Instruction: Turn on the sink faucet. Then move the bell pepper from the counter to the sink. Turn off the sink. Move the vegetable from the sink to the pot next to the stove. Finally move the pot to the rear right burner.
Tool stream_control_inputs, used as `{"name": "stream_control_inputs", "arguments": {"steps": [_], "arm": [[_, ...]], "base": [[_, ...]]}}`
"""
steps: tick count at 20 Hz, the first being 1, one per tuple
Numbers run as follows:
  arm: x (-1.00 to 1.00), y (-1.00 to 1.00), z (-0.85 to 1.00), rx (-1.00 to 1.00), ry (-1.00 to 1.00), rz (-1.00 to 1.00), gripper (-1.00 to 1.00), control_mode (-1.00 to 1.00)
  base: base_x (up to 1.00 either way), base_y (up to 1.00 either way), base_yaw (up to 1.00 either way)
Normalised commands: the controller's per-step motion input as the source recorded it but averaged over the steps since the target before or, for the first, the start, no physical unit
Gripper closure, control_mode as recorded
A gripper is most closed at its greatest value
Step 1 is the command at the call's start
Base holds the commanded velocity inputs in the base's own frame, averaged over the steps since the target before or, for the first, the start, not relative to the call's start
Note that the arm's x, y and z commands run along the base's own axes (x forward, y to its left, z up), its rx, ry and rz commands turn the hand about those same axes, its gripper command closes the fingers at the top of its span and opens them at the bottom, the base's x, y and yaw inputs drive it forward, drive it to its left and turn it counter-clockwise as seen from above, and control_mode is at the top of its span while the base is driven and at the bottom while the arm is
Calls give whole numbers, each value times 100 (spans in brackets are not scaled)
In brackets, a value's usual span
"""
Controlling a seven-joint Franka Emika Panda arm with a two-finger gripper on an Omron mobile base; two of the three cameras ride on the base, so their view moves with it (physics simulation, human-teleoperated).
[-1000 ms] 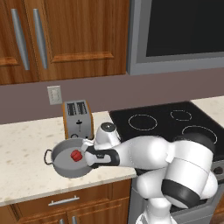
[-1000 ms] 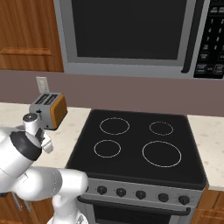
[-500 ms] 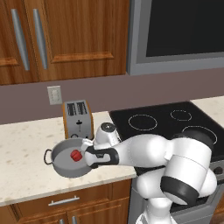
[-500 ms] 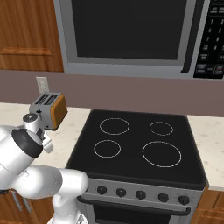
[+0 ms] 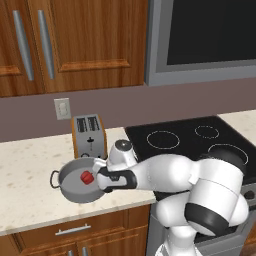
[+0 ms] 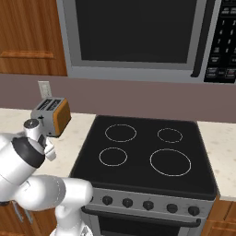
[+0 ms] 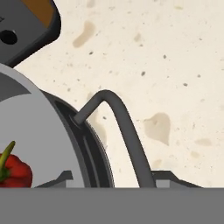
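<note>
I stand at a pale speckled counter with brown wooden cupboards above it and more wooden doors below. Beside it sits the black stove with thin white rings on its glass top, and a big dark microwave hangs over it. A little orange toaster stands by the wall, under a white wall switch.

On the counter, just left of the stove, sits the grey pot. The red bell pepper lies inside it. My hand is at the pot's right rim, near the side handle.

From the left camera I can see into the pot and see the pepper. From the right camera my own white arm hides the pot, but all four stove rings and the knobs show well. The camera on my hand looks close at the pot's dark bent handle and a bit of the pepper — the stem is green.

My finger tips sit on each side of that handle, but I cannot tell if they are squeezing it yet — the view is cut off low down.
</note>
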Motion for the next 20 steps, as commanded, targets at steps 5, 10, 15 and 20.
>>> {"name": "stream_control_inputs", "arguments": {"steps": [5,10,15,20], "arm": [[-43,-9,14,1,-11,-9,100,-100],[-53,-28,29,2,-11,-17,100,-100],[-28,-45,48,6,-5,-24,100,-100],[0,-53,47,7,0,-29,100,-100]], "base": [[0,0,0],[0,0,0],[0,0,0],[0,0,0]]}}
